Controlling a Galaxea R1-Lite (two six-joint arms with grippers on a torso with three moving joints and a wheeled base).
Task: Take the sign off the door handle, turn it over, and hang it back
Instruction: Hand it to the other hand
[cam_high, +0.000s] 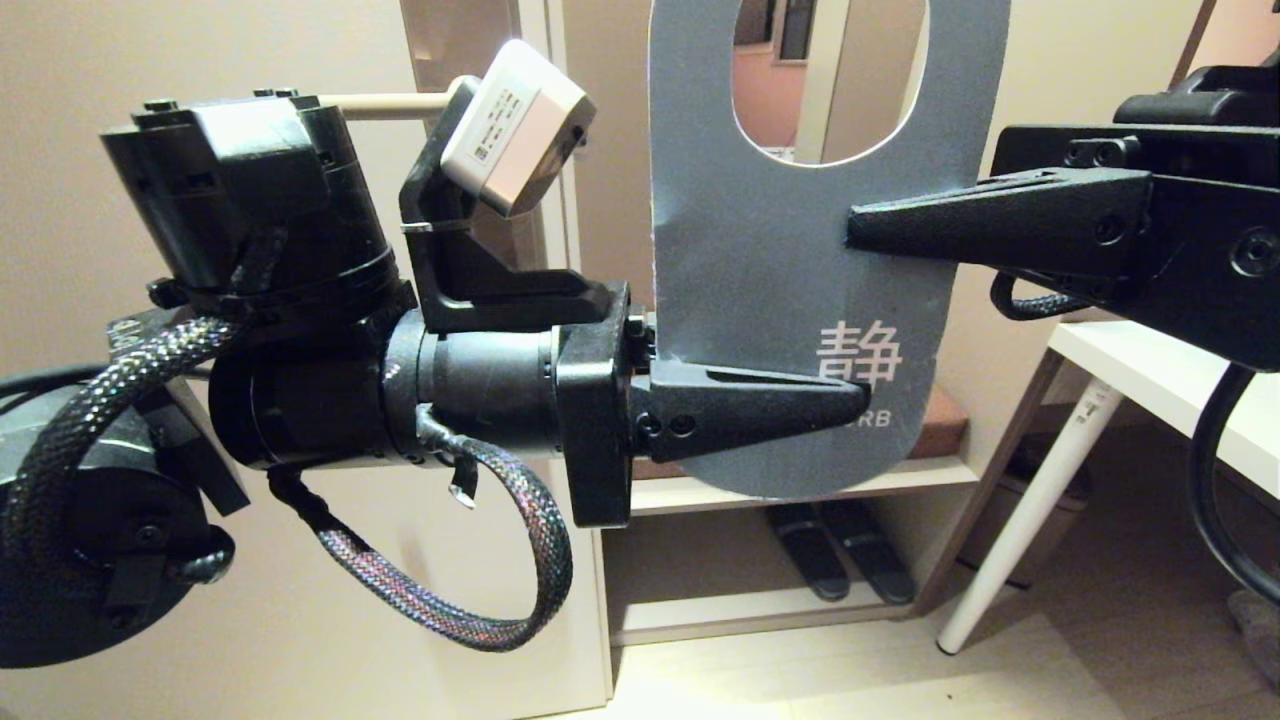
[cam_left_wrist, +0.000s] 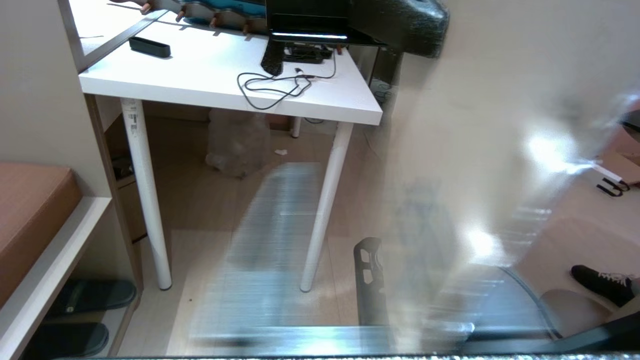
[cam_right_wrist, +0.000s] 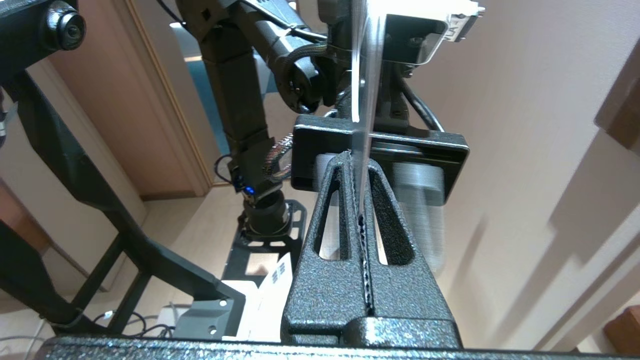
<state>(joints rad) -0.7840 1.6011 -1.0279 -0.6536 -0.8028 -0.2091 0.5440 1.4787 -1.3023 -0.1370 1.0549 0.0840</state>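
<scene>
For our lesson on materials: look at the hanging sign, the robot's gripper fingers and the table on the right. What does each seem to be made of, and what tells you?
The sign: thin card or plastic sheet, matt grey-blue; it looks blade-thin edge-on in the right wrist view.
The fingers: probably moulded plastic or coated metal, black with a pebbled texture.
The table: smooth white laminate-like top on white tube legs, likely painted metal.
</scene>
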